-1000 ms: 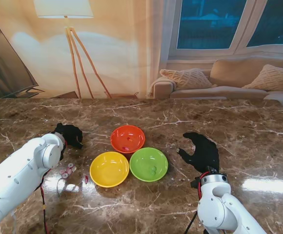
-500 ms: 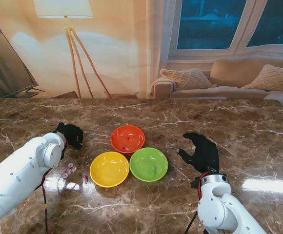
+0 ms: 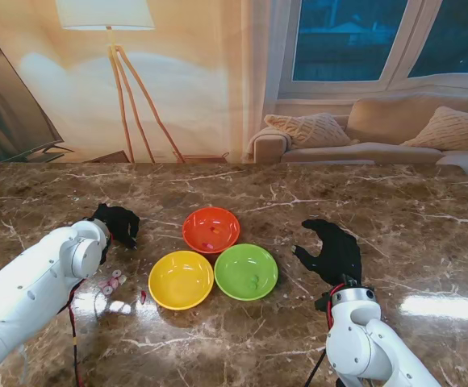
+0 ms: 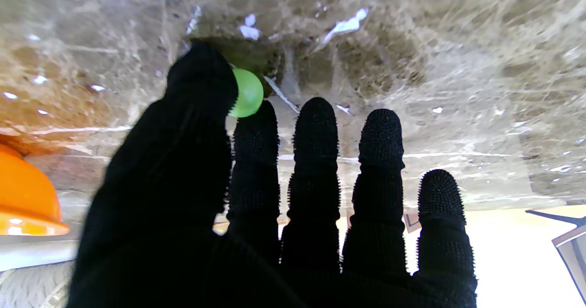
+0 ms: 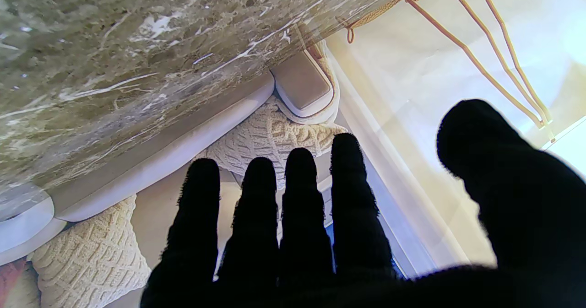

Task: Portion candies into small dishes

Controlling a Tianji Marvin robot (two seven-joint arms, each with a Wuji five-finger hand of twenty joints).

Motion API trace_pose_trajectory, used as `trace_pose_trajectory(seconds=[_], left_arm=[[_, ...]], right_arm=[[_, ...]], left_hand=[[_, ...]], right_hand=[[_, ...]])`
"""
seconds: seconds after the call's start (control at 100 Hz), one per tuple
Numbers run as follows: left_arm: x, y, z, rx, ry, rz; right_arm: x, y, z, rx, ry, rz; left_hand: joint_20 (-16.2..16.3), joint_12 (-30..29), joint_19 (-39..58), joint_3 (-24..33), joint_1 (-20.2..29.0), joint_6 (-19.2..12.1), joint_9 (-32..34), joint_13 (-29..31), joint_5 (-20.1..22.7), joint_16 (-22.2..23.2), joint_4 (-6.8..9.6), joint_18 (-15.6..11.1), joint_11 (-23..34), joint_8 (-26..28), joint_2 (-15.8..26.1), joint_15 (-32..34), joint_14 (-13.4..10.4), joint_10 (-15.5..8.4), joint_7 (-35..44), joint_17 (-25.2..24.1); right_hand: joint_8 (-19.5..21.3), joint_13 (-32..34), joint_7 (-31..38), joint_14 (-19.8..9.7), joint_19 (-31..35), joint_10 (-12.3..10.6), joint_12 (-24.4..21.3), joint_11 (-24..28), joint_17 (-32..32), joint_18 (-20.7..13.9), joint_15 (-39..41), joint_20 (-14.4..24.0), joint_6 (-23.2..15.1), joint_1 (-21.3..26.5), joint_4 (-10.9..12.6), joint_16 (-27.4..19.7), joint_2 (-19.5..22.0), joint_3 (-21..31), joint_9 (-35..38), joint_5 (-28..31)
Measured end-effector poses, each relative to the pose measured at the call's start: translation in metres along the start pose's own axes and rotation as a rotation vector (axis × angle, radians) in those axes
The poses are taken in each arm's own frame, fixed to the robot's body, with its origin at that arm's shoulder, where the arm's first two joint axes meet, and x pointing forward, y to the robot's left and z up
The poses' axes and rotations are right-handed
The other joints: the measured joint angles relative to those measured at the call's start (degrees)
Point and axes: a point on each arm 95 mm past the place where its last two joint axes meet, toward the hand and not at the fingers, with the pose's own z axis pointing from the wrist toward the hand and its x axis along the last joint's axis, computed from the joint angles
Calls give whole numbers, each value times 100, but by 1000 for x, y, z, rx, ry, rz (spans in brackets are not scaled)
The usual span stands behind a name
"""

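A light, hard, slippery candy (image 4: 247, 93) is pinched by the left hand (image 4: 256, 198) at the bowls' (image 3: 211, 229) 9 o'clock; the right hand (image 3: 331, 250) is splayed, unladen.

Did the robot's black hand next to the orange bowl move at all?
No. The left hand sits in the same spot beside the orange bowl, pinching a green candy.

Brown marble table (image 3: 411, 210); orange bowl (image 3: 211, 229) at twelve, yellow bowl (image 3: 181, 279) at eight, green bowl (image 3: 246, 272) at four; loose candies (image 3: 111, 281) at nine.
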Motion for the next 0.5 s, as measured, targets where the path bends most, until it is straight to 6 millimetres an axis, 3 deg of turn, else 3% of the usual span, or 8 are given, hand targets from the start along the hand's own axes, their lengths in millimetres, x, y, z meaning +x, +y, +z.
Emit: trace_pose_trajectory(seconds=[0.5], left_arm=[[-2, 1, -7, 20, 5, -11]], right_arm=[[0, 0, 0, 0, 0, 0]], left_hand=[[-5, 81, 21, -1, 112, -1, 202, 18, 61, 1, 0, 0, -70, -288, 6, 29, -2, -4, -45, 6]], right_hand=[[0, 0, 0, 0, 0, 0, 0, 0, 0, 0, 0, 1, 0, 0, 0, 0, 0, 0, -2, 0]])
